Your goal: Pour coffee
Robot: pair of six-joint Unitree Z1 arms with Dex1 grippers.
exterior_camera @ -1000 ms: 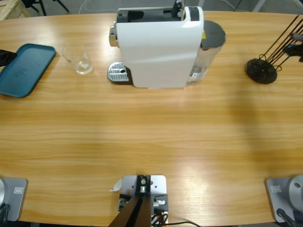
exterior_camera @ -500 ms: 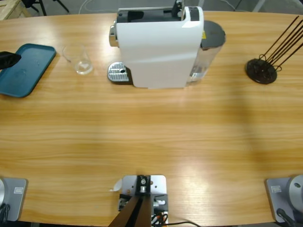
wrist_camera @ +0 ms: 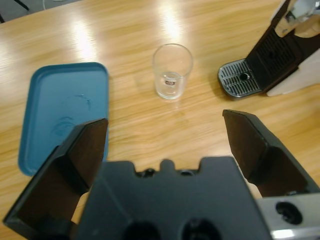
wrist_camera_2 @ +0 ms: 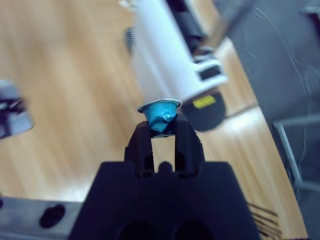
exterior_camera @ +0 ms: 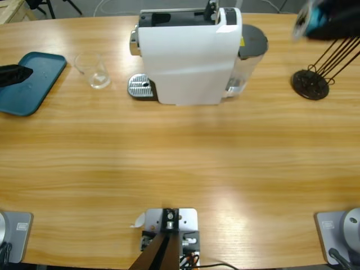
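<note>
Capsule (wrist_camera_2: 161, 114), crumpled blue with silver rim, pinched in right claw (wrist_camera_2: 162, 134); left claw (wrist_camera: 167, 132) spread.

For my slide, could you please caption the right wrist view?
Right gripper pinching a crumpled blue coffee capsule beside the white coffee machine.

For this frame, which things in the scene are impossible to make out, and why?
- Right pincer, high view: a motion-blurred smear at the top edge; only the right wrist view clearly shows the blue capsule it grips.
- Left pincer, high view: cut off by the left edge, just a dark tip over the teal tray.
- Coffee machine capsule slot: not readable in either the high or right wrist view.
</note>
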